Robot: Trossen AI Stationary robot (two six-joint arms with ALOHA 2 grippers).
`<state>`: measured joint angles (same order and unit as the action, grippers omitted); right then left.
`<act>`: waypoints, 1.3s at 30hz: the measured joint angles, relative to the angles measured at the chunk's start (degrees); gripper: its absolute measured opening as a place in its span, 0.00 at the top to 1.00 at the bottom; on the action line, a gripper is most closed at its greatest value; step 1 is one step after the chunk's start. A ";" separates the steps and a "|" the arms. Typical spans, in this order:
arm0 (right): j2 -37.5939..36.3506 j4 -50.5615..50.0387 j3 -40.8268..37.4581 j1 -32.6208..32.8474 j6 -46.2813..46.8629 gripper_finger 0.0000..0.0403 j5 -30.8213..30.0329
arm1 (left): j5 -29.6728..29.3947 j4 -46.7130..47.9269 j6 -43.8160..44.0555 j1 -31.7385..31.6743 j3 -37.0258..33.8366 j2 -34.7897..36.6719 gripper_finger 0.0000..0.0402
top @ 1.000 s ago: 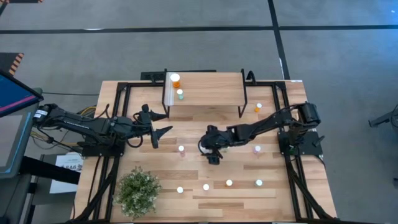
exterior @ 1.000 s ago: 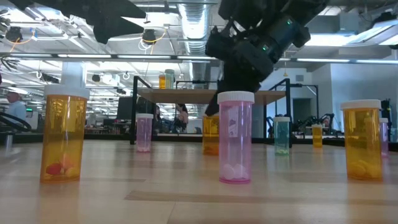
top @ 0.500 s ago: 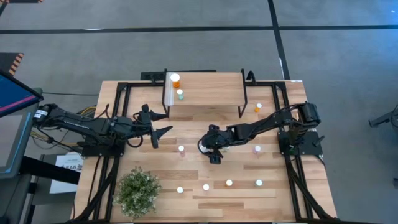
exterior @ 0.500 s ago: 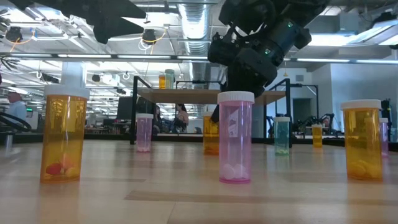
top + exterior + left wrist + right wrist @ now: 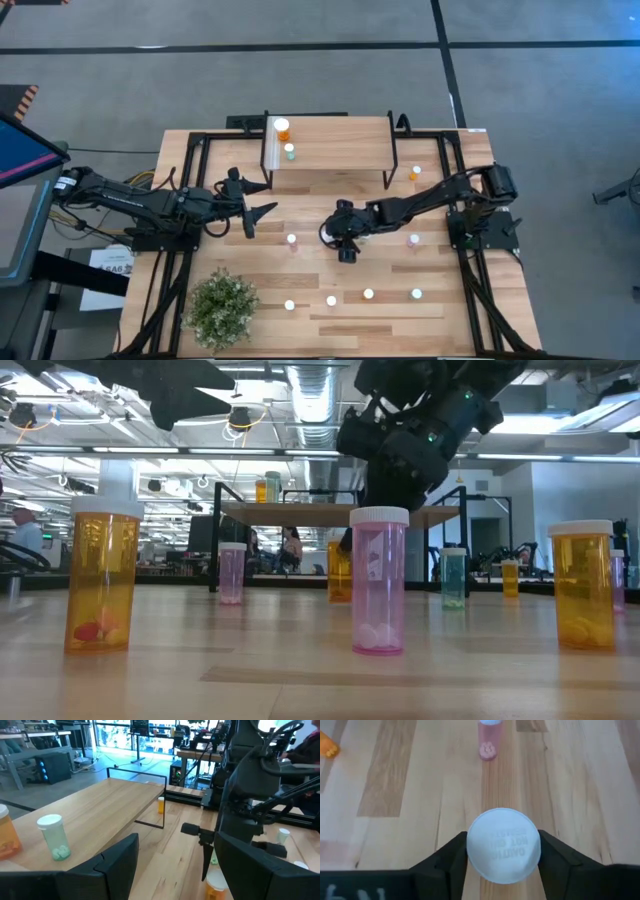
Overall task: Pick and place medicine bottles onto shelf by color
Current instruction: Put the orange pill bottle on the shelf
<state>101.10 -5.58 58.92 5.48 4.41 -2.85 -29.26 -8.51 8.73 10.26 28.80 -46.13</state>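
The shelf [image 5: 330, 145] stands at the table's far side, with an orange bottle [image 5: 282, 128] and a teal bottle [image 5: 289, 151] standing on its left end. My right gripper [image 5: 345, 248] is at the table's middle, pointing down, shut on an orange bottle with a white cap [image 5: 503, 845], which also shows in the low view [image 5: 338, 575]. My left gripper [image 5: 258, 198] is open and empty, in the air left of the shelf. Pink bottles [image 5: 292, 240] [image 5: 413, 240] and a front row of several bottles [image 5: 368, 294] stand on the table. My right gripper pinches the orange bottle between its two fingers [image 5: 451, 862] at the white cap [image 5: 470, 847], one finger on each side. The fingers come from above, pointing down. The bottle is upright; its base [image 5: 339, 603] looks level with the other bottles' bases.
A leafy potted plant [image 5: 222, 308] stands at the near left. A small orange bottle [image 5: 414, 173] stands by the shelf's right leg. A teal bottle [image 5: 453, 576] stands close to my right gripper. Black frame rails run along both table sides.
My right gripper has shifted very slightly toward the table's right edge above the orange bottle. The bottles stand as before.
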 joint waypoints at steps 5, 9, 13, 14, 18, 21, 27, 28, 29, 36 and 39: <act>-3.82 -1.20 -0.02 -0.25 -1.26 0.44 0.00 | -0.02 0.00 0.01 0.02 0.00 0.00 0.39; -8.10 -1.98 0.00 -1.60 -2.56 0.45 -0.06 | -0.02 0.00 0.02 0.02 0.00 0.00 0.39; -12.77 -3.40 0.00 -4.77 -3.98 0.47 -0.86 | -0.02 0.00 0.07 0.02 0.00 0.00 0.39; -14.13 -3.95 0.00 -5.82 -4.56 0.47 -1.36 | -0.02 0.00 0.09 0.00 0.00 0.00 0.39; -19.18 -5.03 0.02 -11.18 -6.44 0.45 -2.04 | -0.02 0.00 0.40 0.00 0.00 0.00 0.39; -22.48 -4.98 0.04 -16.29 -7.79 0.45 -2.08 | -0.02 -0.03 0.57 0.02 0.00 0.00 0.39; -25.38 -9.39 2.16 -28.37 -9.41 0.46 -1.99 | -0.02 -0.38 0.80 0.01 0.00 0.02 0.39; -25.00 -10.61 3.32 -30.11 -9.56 0.46 -1.98 | 0.01 -0.35 0.81 0.02 0.00 0.00 0.39; -24.65 -11.94 4.46 -31.84 -9.95 0.46 -1.95 | 0.11 -0.37 0.81 0.00 0.00 0.02 0.39; -20.02 -20.31 10.66 -39.87 -11.95 0.45 0.77 | 0.37 -0.39 0.81 0.02 0.00 0.02 0.39; -18.26 -22.08 11.81 -42.05 -12.08 0.45 1.42 | 0.37 -0.37 0.80 0.02 0.00 0.02 0.39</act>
<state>82.85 -27.66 70.72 -36.58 -7.66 -1.43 -28.88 -8.89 9.53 10.28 28.80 -46.11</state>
